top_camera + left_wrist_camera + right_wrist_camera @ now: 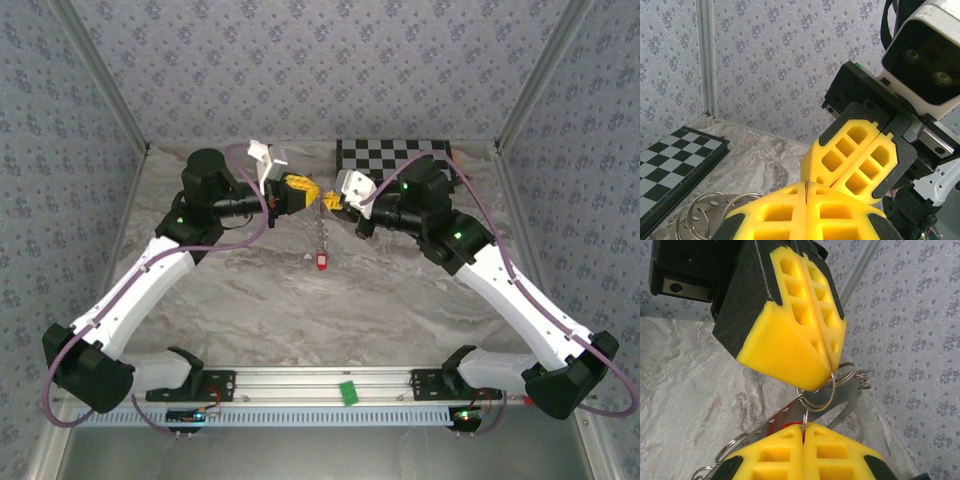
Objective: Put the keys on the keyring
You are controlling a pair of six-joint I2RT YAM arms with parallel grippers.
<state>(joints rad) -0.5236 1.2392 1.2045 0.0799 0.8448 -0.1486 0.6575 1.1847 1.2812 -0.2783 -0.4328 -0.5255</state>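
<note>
Both arms meet in the air over the far middle of the marble counter (pixel 260 300), tip against tip. The left pincer (pixel 306 190) has its yellow foam fingers (pixel 785 195) pressed together. The right wrist view shows the thin wire of the keyring (pixel 819 399) coming out from their tip, and the left wrist view shows a short piece of wire standing up from the seam of the same fingers. The right pincer (pixel 332 201) is also pressed together on the wire, which goes down into the seam between its pads (pixel 785 440). From above, the ring is too small to make out between the two tips. What that view gives is a thin metal piece running down from the meeting point to one red key (pixel 321 262), and I cannot tell if this key hangs or lies on the counter. Close up, a flat metal strip with small holes (pixel 790 415) passes behind the ring, with more wire loops (pixel 732 446) at its lower end and a bit of red half hidden under it. How many keys are there is not clear. A black-and-white checkered board (pixel 395 157) lies at the far right, and its corner is cut off in the left wrist view. A small green block (pixel 348 392) sits on the aluminium rail (pixel 300 380) between the bases.
</note>
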